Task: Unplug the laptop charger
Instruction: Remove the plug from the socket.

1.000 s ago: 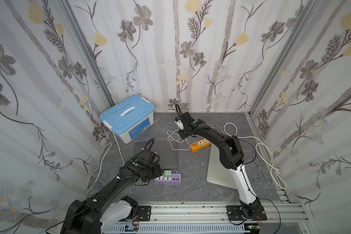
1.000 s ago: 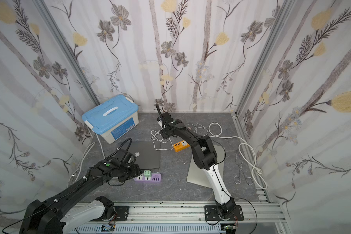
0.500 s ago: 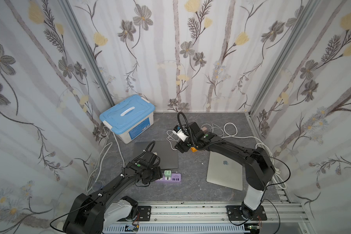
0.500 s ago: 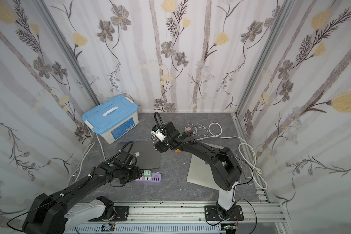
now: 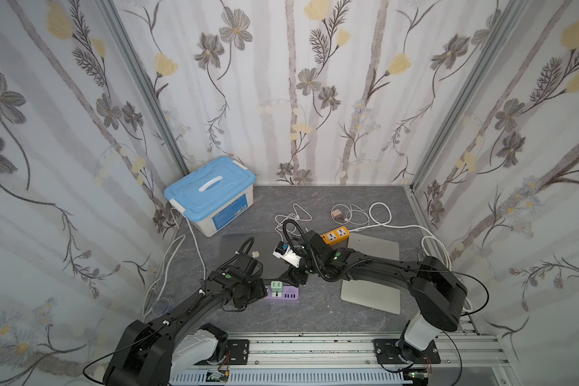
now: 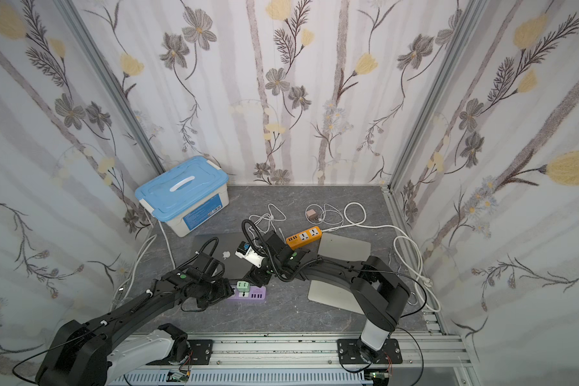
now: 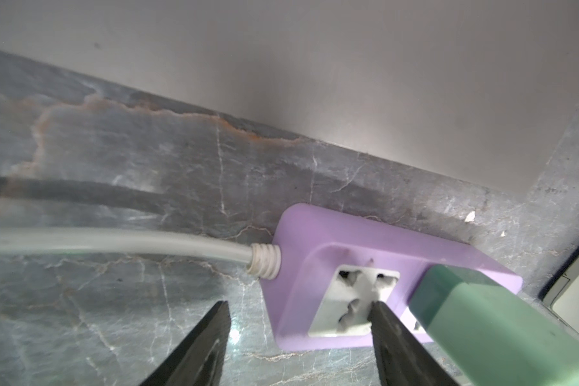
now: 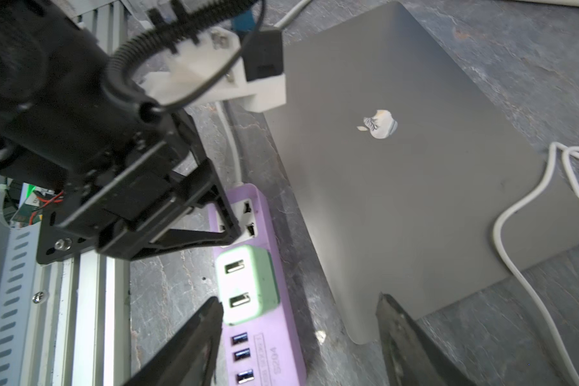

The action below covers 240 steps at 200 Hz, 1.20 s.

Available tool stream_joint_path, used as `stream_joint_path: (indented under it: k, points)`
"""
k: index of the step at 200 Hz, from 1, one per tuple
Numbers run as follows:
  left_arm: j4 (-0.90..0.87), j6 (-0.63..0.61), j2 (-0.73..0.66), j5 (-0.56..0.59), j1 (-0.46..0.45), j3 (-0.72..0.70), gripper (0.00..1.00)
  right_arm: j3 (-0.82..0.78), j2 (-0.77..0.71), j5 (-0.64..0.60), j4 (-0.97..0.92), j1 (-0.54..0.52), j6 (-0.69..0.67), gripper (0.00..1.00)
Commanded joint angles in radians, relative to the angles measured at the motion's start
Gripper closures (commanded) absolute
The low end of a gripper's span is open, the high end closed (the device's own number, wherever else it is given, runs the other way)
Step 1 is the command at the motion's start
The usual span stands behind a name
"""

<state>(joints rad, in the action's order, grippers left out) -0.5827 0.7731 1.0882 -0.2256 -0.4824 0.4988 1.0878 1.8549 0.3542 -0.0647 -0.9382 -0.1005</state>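
Green charger (image 8: pixel 246 289) sat plugged into the purple power strip (image 5: pixel 286 295) at the front of the bench (image 5: pixel 315 200), beside the dark laptop (image 8: pixel 415 167). By my reading, the pull was not yet made.

Left end effector (image 7: pixel 300 305) was released, with one finger on the strip's socket face and the other off its end. Right end effector (image 8: pixel 298 299) was released too, spread above the charger and grasping nothing.

Count:
- two laptops, the second silver (image 5: pixel 375 247)
- two strips, the second orange (image 5: pixel 335 234)
- one charger
- one small adapter (image 5: pixel 337 214)
- one blue-lidded box (image 5: pixel 211 190)

Blue-lidded box (image 5: pixel 211 197), orange power strip (image 5: pixel 335 234)
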Motion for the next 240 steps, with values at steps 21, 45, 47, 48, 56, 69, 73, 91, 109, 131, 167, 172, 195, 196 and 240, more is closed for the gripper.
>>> stream_joint_path:
  k: [21, 45, 47, 48, 56, 69, 73, 91, 109, 131, 167, 172, 195, 196, 240]
  points:
    - [-0.031, 0.023, -0.010, 0.027, 0.001, -0.022, 0.31, 0.017, 0.034, 0.010, 0.078, -0.042, -0.017, 0.28]
    - [-0.030, 0.023, -0.003, 0.029, 0.001, -0.023, 0.31, 0.010, 0.050, -0.005, 0.073, -0.055, -0.015, 0.29]
    - [-0.029, 0.022, -0.001, 0.029, 0.001, -0.023, 0.31, 0.009, 0.051, -0.005, 0.072, -0.058, -0.015, 0.29]
    - [-0.029, 0.022, 0.000, 0.029, 0.001, -0.022, 0.31, 0.009, 0.052, -0.005, 0.072, -0.057, -0.016, 0.29]
    - [-0.028, 0.021, 0.005, 0.028, 0.001, -0.021, 0.31, 0.006, 0.056, -0.008, 0.072, -0.061, -0.018, 0.29]
    - [-0.024, 0.019, 0.012, 0.026, 0.001, -0.021, 0.31, 0.004, 0.064, -0.013, 0.070, -0.066, -0.019, 0.31]
    - [-0.023, 0.018, 0.013, 0.025, 0.001, -0.021, 0.31, 0.004, 0.066, -0.014, 0.069, -0.067, -0.019, 0.31]
    - [-0.023, 0.018, 0.009, 0.025, 0.001, -0.021, 0.31, 0.007, 0.079, -0.016, 0.069, -0.070, -0.018, 0.33]
    - [-0.025, 0.019, 0.006, 0.026, 0.001, -0.022, 0.31, 0.012, 0.090, -0.016, 0.066, -0.072, -0.022, 0.35]
    - [-0.026, 0.020, 0.006, 0.026, 0.001, -0.023, 0.31, 0.015, 0.096, -0.022, 0.066, -0.076, -0.024, 0.37]
    - [-0.029, 0.022, 0.009, 0.029, 0.001, -0.023, 0.30, 0.015, 0.109, -0.021, 0.067, -0.076, -0.027, 0.42]
    - [-0.029, 0.022, 0.008, 0.029, 0.001, -0.023, 0.30, 0.017, 0.113, -0.020, 0.065, -0.076, -0.027, 0.44]
    - [-0.028, 0.022, 0.008, 0.029, 0.001, -0.024, 0.30, 0.024, 0.124, -0.021, 0.056, -0.078, -0.030, 0.48]
    - [-0.028, 0.022, 0.008, 0.029, 0.001, -0.023, 0.30, 0.024, 0.124, -0.021, 0.057, -0.078, -0.031, 0.48]
    - [-0.027, 0.025, 0.013, 0.034, 0.001, -0.027, 0.30, 0.026, 0.127, -0.029, 0.055, -0.083, -0.033, 0.68]
